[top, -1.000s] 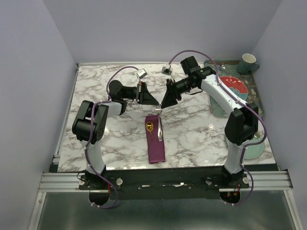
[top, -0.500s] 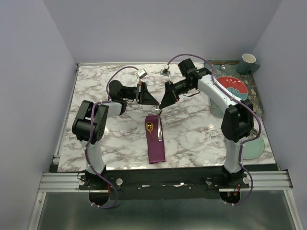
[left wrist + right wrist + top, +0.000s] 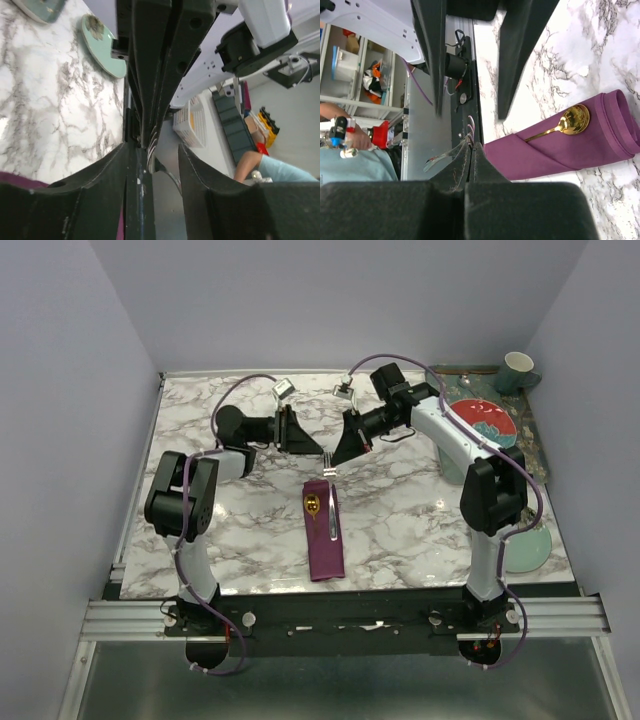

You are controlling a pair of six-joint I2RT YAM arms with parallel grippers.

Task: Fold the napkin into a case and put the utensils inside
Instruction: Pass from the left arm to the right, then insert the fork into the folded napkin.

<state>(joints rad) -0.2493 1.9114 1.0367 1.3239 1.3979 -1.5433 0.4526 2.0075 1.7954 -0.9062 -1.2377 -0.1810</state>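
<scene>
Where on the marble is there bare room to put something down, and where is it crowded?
Bare marble lies between the left arm and the case, and more between the case and the right arm. The back middle is crowded: the left claw and right claw, gripping the fork, meet there. Dishes, including a red plate, fill the far-right edge.

A: What lies on the marble table?
B: Centre near: the purple case holding a gold spoon. Right edge: a teal mat and pale green plate.
</scene>
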